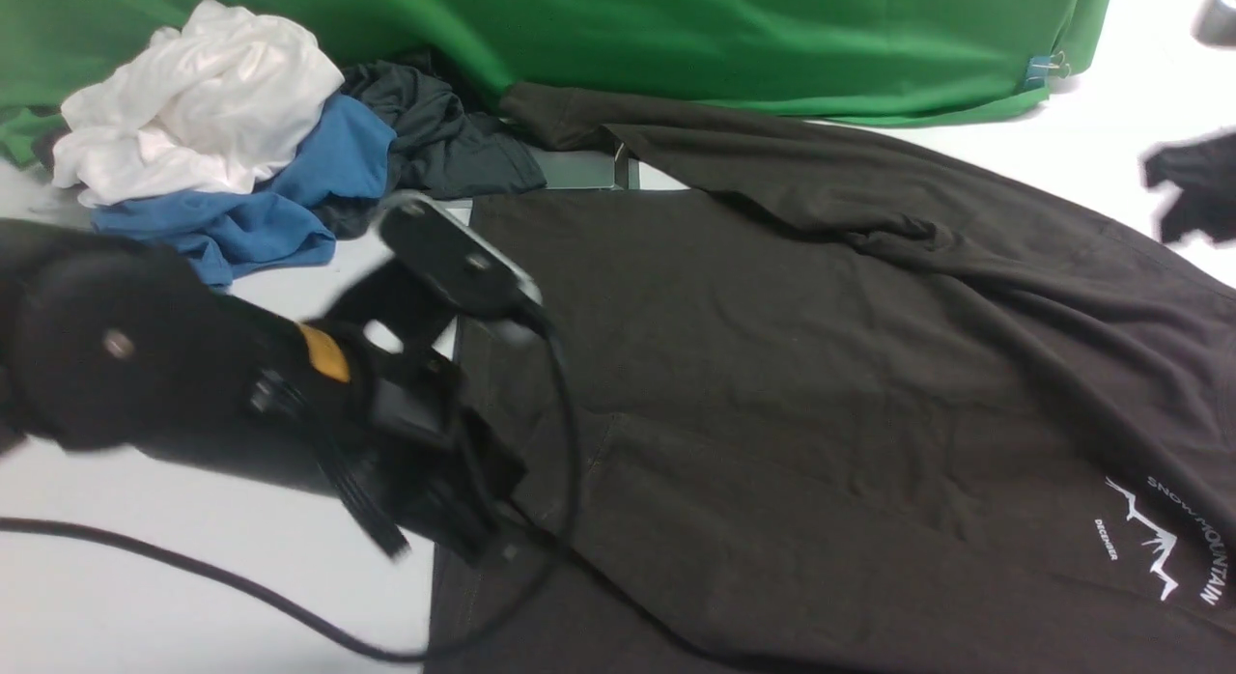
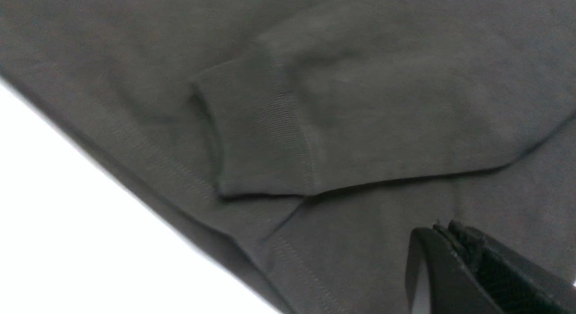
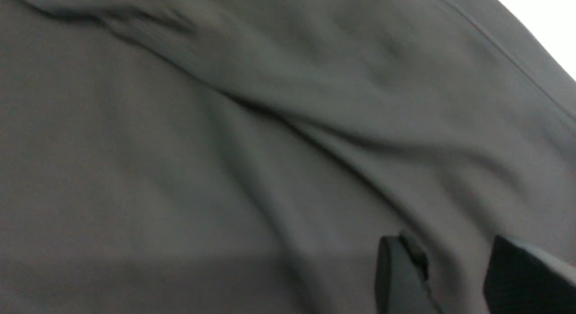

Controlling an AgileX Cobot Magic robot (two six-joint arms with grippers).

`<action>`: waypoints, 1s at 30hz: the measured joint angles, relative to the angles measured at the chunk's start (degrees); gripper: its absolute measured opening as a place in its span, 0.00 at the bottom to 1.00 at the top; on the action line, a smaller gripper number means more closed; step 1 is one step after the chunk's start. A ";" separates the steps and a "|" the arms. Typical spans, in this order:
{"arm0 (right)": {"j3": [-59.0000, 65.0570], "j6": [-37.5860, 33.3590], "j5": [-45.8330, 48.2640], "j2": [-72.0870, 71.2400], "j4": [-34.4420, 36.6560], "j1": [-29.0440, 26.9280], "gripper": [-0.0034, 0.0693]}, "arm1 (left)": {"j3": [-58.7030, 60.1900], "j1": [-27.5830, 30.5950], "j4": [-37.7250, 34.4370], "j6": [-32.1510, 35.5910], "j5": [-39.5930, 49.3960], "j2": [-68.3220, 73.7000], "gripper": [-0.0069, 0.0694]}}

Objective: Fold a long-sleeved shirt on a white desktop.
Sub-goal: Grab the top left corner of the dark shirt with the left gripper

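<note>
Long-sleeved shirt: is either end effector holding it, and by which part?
Nothing appears held. The left end effector is shut with no cloth in it; the right end effector stands open over a fold of the long-sleeved shirt.

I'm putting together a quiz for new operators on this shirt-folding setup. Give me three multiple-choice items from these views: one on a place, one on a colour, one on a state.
1. Where does the heap of spare clothes lie?
A. On the shirt's logo
B. At the far left of the white desktop, by the green backdrop
C. At the near right corner

2. What colour is the logo on the long-sleeved shirt?
A. Red
B. Yellow
C. White

3. How do the left gripper jaws stand?
A. Shut, empty
B. Wide open
C. Gripping a hanger

Answers: 1 B, the heap sits left of the shirt, below the backdrop; 2 C, the print reads white on dark cloth; 3 A, the fingers meet with no cloth seen between them.
</note>
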 joint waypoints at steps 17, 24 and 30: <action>-57.60 -12.51 6.25 40.13 5.11 11.76 0.72 | -0.06 6.87 -4.35 6.86 -1.46 -0.82 0.12; -76.74 -12.11 3.58 56.66 4.76 11.70 0.72 | -0.06 6.98 -4.35 6.99 -0.36 -0.82 0.12; -77.63 -12.11 0.02 62.28 3.91 11.70 0.72 | -0.06 6.98 -4.35 6.99 2.02 -0.82 0.12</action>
